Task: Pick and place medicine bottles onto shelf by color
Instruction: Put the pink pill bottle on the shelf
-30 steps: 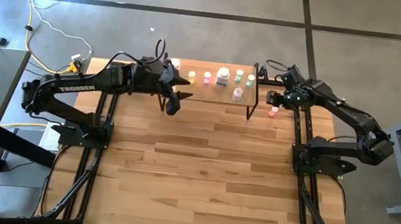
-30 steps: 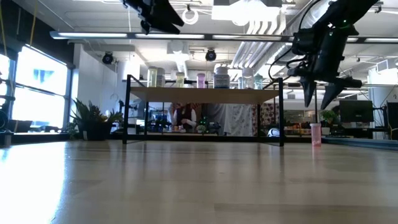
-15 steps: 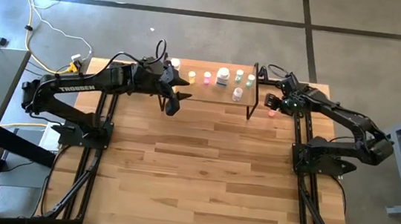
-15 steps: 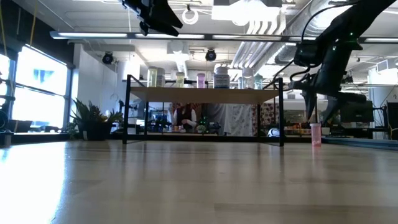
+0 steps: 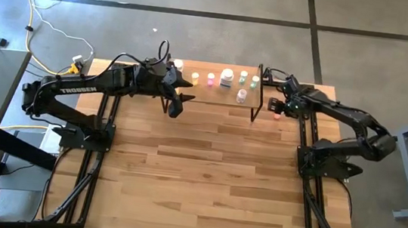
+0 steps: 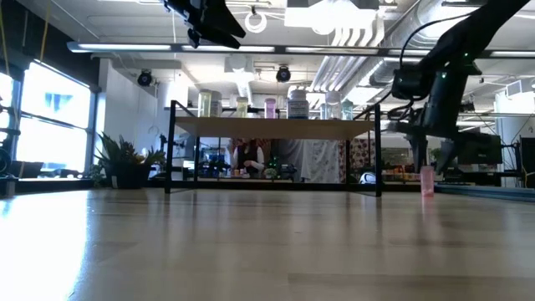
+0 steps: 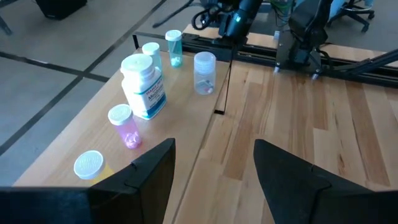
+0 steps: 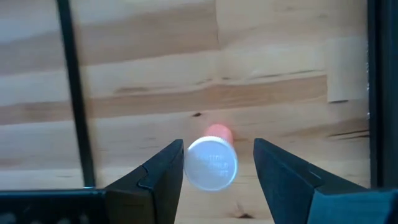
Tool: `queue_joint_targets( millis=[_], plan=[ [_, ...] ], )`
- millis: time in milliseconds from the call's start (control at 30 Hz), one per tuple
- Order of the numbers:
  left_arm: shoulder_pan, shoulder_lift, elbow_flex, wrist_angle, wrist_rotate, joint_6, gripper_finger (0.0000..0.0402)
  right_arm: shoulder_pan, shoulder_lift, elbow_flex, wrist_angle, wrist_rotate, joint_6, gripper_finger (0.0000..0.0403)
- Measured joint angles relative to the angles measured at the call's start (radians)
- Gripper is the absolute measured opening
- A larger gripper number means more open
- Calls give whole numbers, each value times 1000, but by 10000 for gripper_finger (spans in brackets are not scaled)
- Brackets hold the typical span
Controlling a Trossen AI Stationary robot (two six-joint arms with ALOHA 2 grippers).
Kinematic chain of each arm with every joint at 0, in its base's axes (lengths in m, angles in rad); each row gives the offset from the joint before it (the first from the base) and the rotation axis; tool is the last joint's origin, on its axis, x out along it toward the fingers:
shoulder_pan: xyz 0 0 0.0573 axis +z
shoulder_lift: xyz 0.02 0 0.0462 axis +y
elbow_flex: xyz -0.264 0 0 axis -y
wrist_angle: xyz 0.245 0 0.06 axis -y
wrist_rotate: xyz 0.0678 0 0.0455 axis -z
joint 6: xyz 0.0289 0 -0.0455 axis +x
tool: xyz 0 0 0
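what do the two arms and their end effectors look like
Both arms are dark, jointed and slim. The left arm carries white TROSSEN lettering and a looping black cable near its wrist. Each end effector, left and right, has two broad, dark, tapering fingers.

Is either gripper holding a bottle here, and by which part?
Nothing is held. The right gripper is open around the pink bottle on the table; the left gripper is open and empty.

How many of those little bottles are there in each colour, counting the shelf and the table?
White bottles: 2
Yellow bottles: 2
Pink bottles, shelf and table: 2
Green bottles: 2
Clear bottle: 1
Total: 9
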Motion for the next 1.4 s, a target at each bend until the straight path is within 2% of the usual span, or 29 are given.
queue_joint_targets(
  millis=[267,633,800,967,1400],
  plan=[
    [0,0,0,0,0,1,207,7,51,0,5,-5,-1,174],
    [0,0,0,-1,0,26,207,7,51,1,5,-22,7,93],
    [0,0,0,0,0,26,207,7,51,12,-19,-59,4,99],
    [0,0,0,0,-13,28,207,17,51,73,-101,-89,-22,104],
    [0,0,0,-1,-23,36,207,110,49,354,-363,25,-62,104]
  ],
)
